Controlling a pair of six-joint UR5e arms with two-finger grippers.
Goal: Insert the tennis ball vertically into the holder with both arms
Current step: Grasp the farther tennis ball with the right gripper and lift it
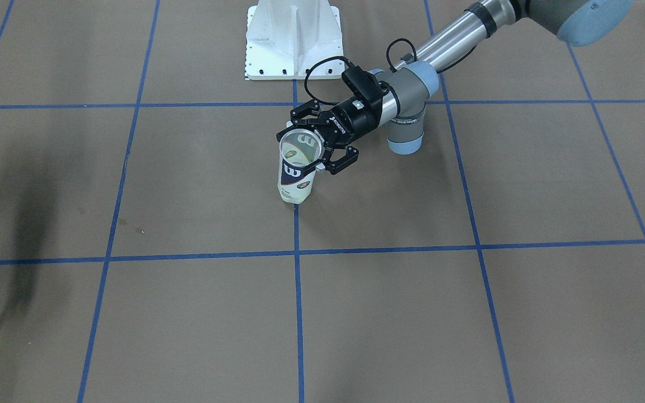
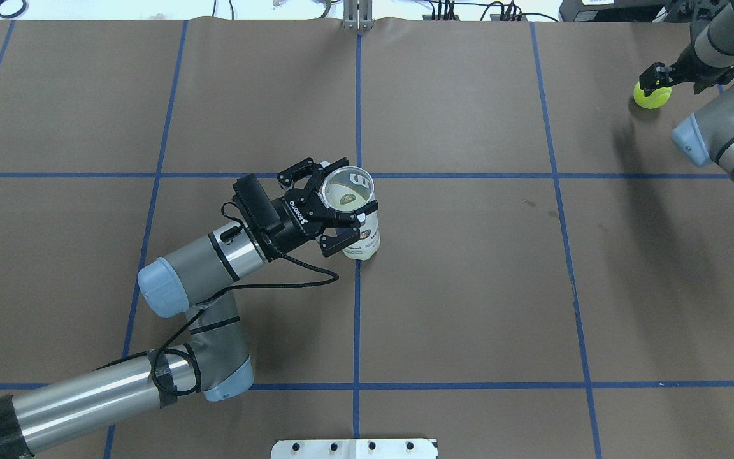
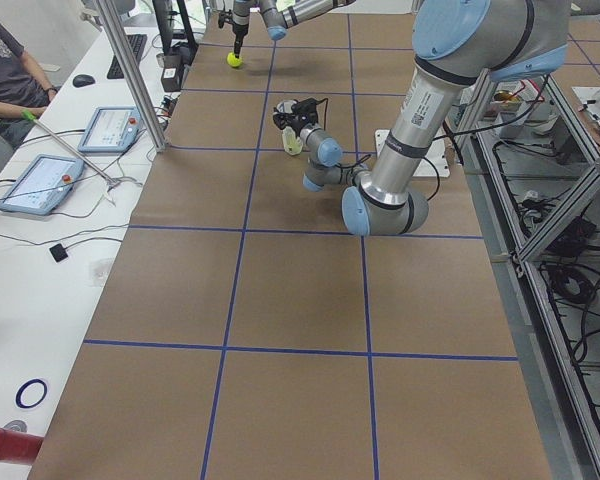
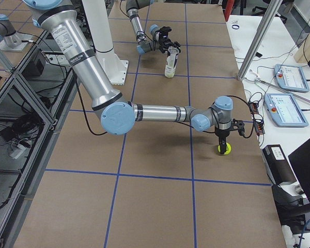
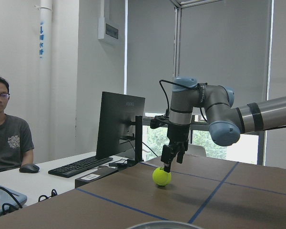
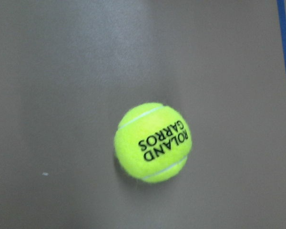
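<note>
Tube [image 2: 362, 239] stands upright at the overhead view's centre, with the left gripper [image 2: 345, 191] clamped round its open top. Ball [image 2: 652, 95] lies upper right, the right gripper [image 2: 655, 78] just above it; its finger spread is unclear.

ball [image 6: 152, 142]: yellow-green (black lettering) | holder [image 1: 297, 179]: clear, navy-white label | table [image 1: 468, 313]: brown, blue grid

The left arm [image 2: 86, 396], at the lower left of the overhead view, is made of polished silver tubes and grey joints capped in light blue, banded with black tape. A black cable [image 2: 290, 284] is looped beside its black left gripper [image 2: 341, 203], lettered in white. The right arm [image 2: 724, 124], upper right, is finished alike.
</note>
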